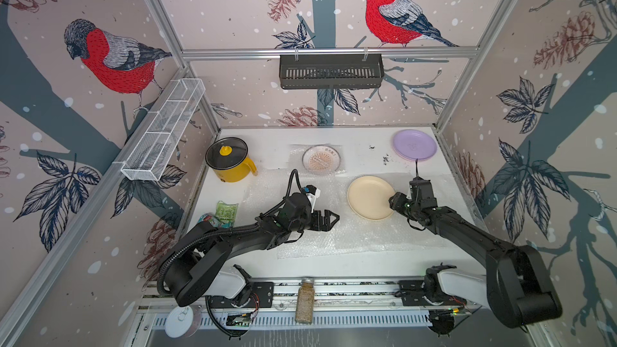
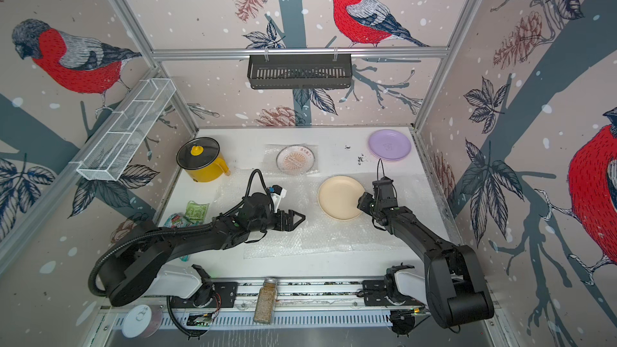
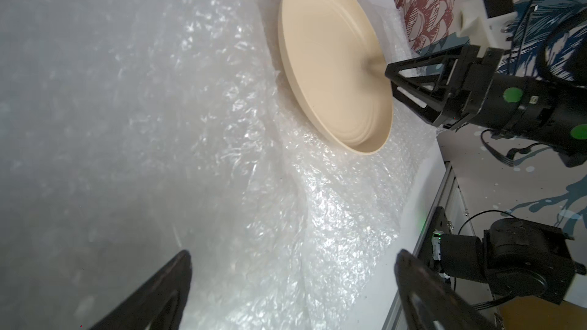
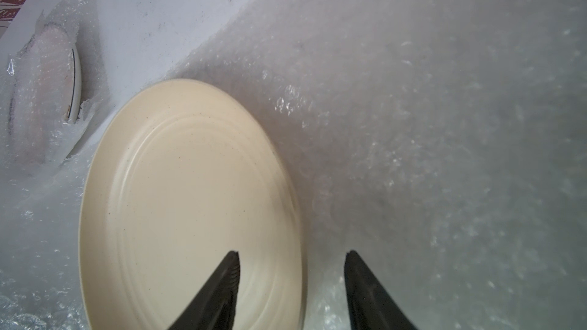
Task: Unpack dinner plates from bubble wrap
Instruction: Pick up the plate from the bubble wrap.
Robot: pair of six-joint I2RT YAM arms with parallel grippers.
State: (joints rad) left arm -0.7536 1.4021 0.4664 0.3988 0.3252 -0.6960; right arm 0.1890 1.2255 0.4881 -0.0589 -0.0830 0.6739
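Desk: white, walled on three sides.

Bubble wrap: a large clear sheet lies spread flat across the middle and right of the desk. A smaller piece lies farther back.

Cream plate: bare and upright on the spread sheet, right of centre.

Lilac plate: bare, at the far right corner, off the wrap.

Sunburst plate: at the back centre, lying in the smaller piece of wrap. The right wrist view shows wrap covering it.

Right pincer: partly open, straddling the cream plate's near-right rim. One finger is over the plate's inside and the other is outside it over the wrap. Gaps show on both sides, so there is no grip.

Left pincer: spread wide and empty, over the wrap left of the cream plate.
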